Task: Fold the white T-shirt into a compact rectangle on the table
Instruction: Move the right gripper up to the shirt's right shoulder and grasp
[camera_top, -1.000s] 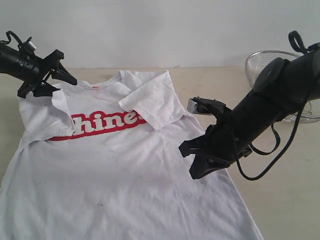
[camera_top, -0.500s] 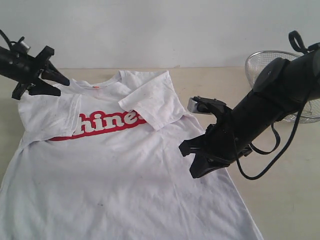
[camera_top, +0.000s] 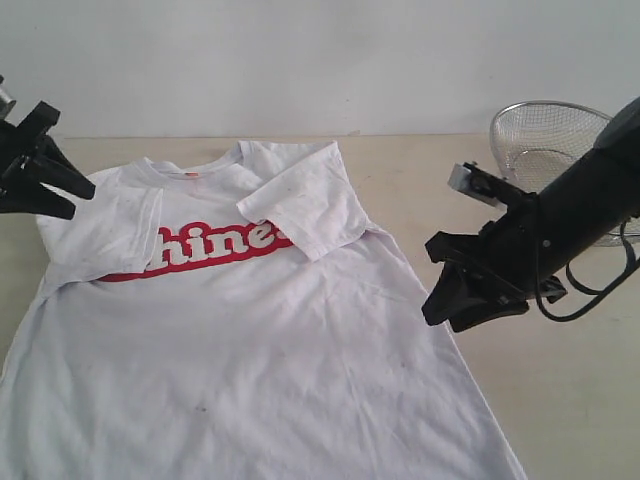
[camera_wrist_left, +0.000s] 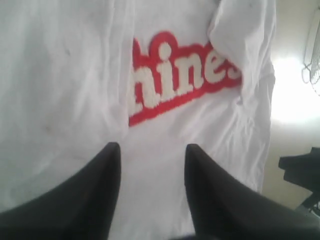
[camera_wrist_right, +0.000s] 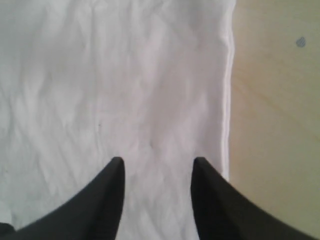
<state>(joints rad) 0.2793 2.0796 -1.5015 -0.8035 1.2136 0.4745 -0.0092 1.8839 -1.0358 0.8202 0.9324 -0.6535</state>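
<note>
One large, soft white T-shirt (camera_top: 280, 340) with short sleeves lies face up and flat on one wide, pale beige table (camera_top: 420, 190). It fills the left and middle of the exterior view. The shirt's lower hem and lower left corner are cut off by the picture's edge.

Both of its two sleeves are folded inward onto the chest. They cover the start and end of the white lettering on the single red band (camera_top: 215, 248), so only the letters "hine" can be read.

There are two black grippers. The left gripper (camera_top: 80, 200) is at the left edge of the exterior view, just beside the shirt's left shoulder, and its arm is almost wholly out of frame. In its wrist view the left gripper (camera_wrist_left: 152, 147) has its two fingers spread apart with nothing between them, and the red lettering shows beyond.

The right gripper (camera_top: 442, 318) is at the shirt's right side edge. In its wrist view the right gripper (camera_wrist_right: 159, 161) is likewise parted and empty, above plain white cloth near the side hem. Neither gripper's tips touch the fabric.

One silver wire-mesh basket (camera_top: 540, 135) stands at the far right of the table. It is partly hidden behind the right arm and clipped by the frame.
</note>
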